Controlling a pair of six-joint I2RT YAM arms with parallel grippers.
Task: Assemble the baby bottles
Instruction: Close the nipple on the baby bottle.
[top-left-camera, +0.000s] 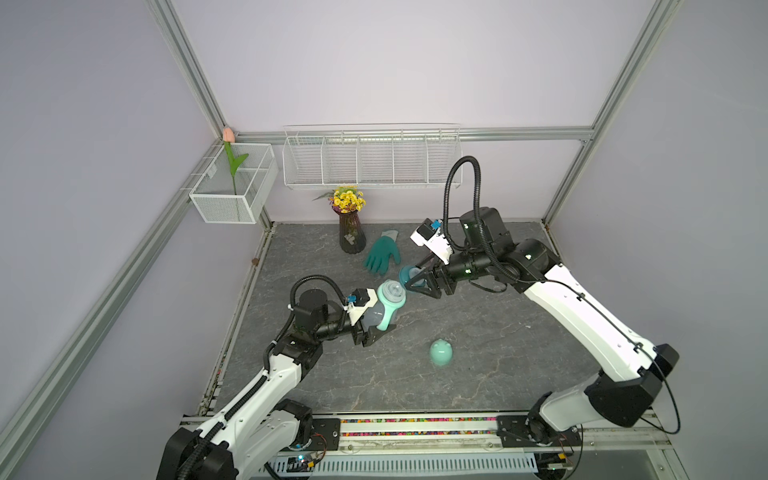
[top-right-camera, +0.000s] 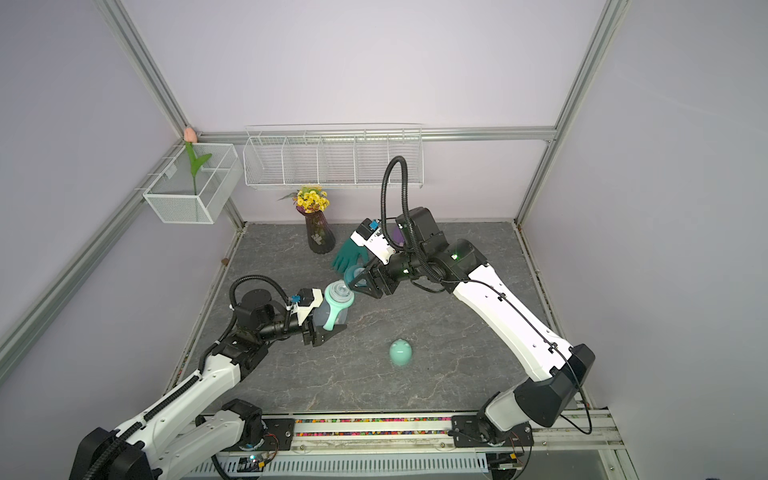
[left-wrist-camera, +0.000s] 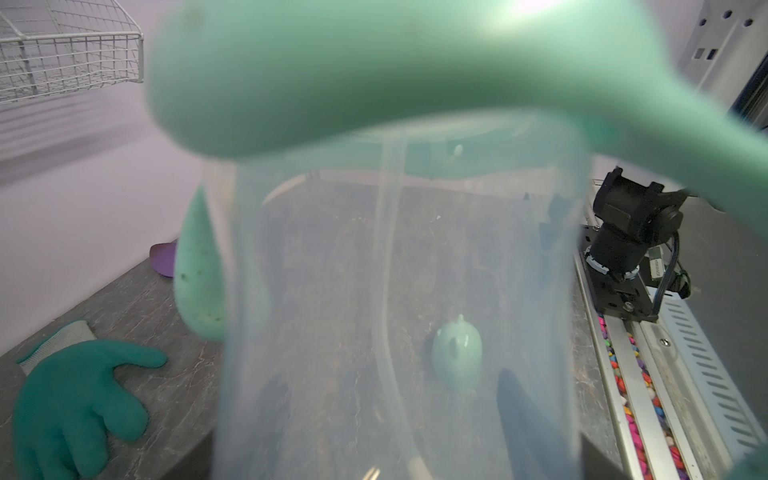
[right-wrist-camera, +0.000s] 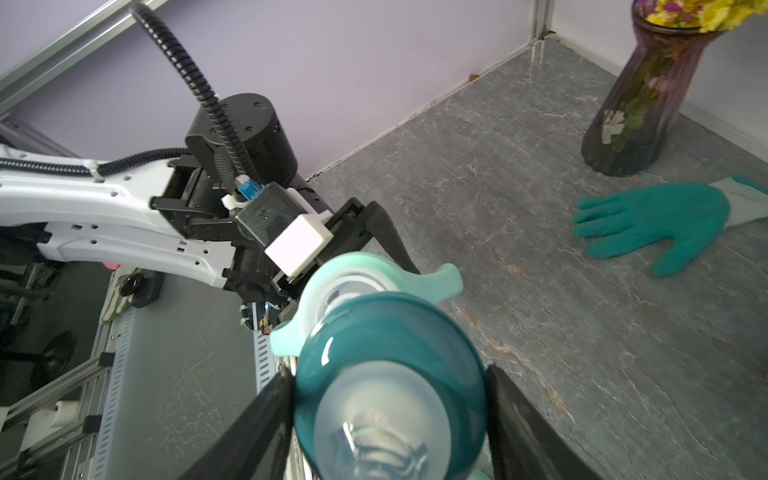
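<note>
At the frame centre in both top views, the left gripper (top-left-camera: 376, 323) grips the frosted bottle body (left-wrist-camera: 395, 311) with the mint ring (top-left-camera: 390, 295); the right gripper (top-left-camera: 415, 281) clamps the teal collar (right-wrist-camera: 390, 345) just beside; the dome cap (top-left-camera: 441, 352) lies lower, apart
</note>
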